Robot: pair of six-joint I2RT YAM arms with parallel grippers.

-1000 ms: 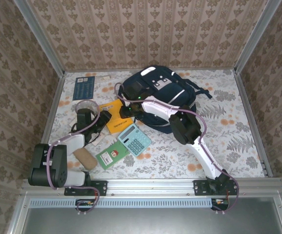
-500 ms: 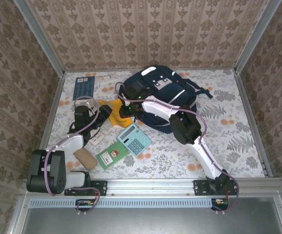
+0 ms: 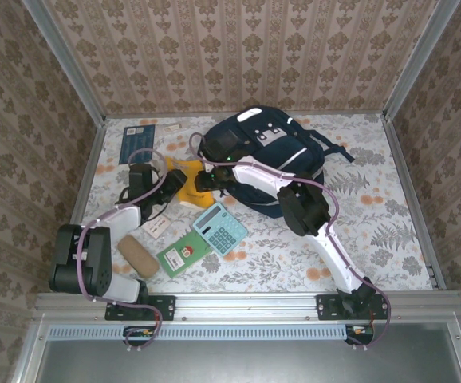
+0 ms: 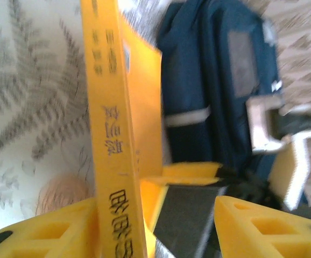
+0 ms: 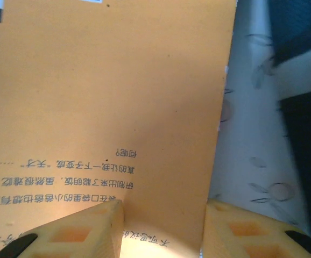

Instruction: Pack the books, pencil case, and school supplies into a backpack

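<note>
The orange-yellow book (image 3: 187, 182) is tilted up off the table beside the navy backpack (image 3: 270, 152). My left gripper (image 3: 167, 185) is open around it. In the left wrist view the book's spine (image 4: 110, 123) stands upright against one finger of the gripper (image 4: 155, 207), with a dark flat surface beside it and the backpack (image 4: 214, 80) behind. My right gripper (image 3: 204, 179) is at the book. In the right wrist view it (image 5: 163, 207) is open, its fingers spread over the book's printed cover (image 5: 118, 80).
On the table in front lie the teal calculator (image 3: 220, 227), a green book (image 3: 181, 254), the tan pencil case (image 3: 137, 255) and a white card (image 3: 159, 227). A dark blue book (image 3: 139, 144) and a small white piece (image 3: 172, 126) lie at the back left.
My left gripper has moved away from me toward the backpack, raising the orange-yellow book off the table. The backpack has shifted slightly. The right gripper has stayed at the book.
</note>
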